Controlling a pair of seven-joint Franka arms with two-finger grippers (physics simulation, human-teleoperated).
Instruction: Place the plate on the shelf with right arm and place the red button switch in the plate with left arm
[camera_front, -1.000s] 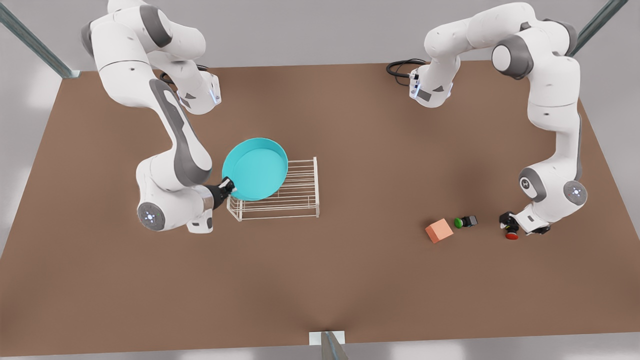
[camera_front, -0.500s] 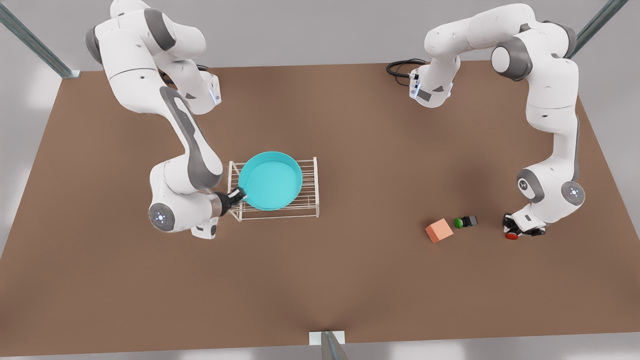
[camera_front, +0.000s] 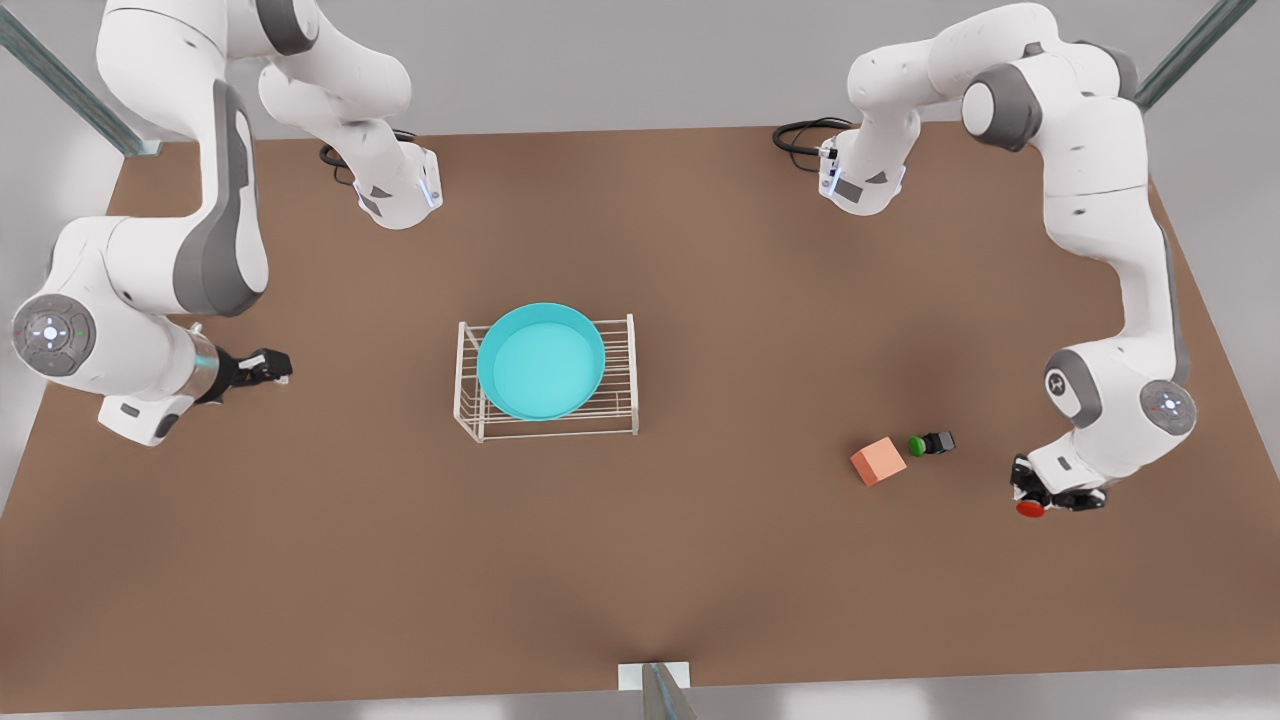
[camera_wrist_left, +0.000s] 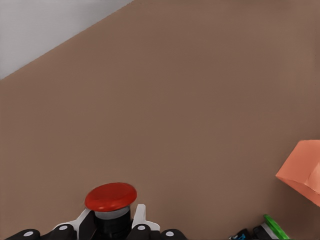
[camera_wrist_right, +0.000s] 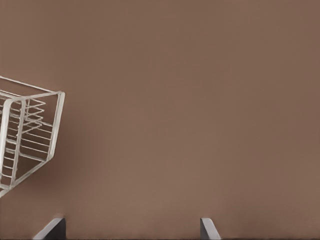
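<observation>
With the plate (camera_front: 541, 361) on the shelf (camera_front: 622, 378) and the right gripper (camera_front: 268, 368) spread well clear of the shelf, our left gripper (camera_front: 1035, 494), pinching the red switch (camera_front: 1030, 508), should lift high, clear the shelf rim, and release centred low.

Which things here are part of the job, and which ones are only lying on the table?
Part of the job:
- plate, resting on the shelf
- red button switch, held in the left gripper
- right gripper, open, off to the side of the shelf

Only lying about:
- green button switch
- orange cube
</observation>
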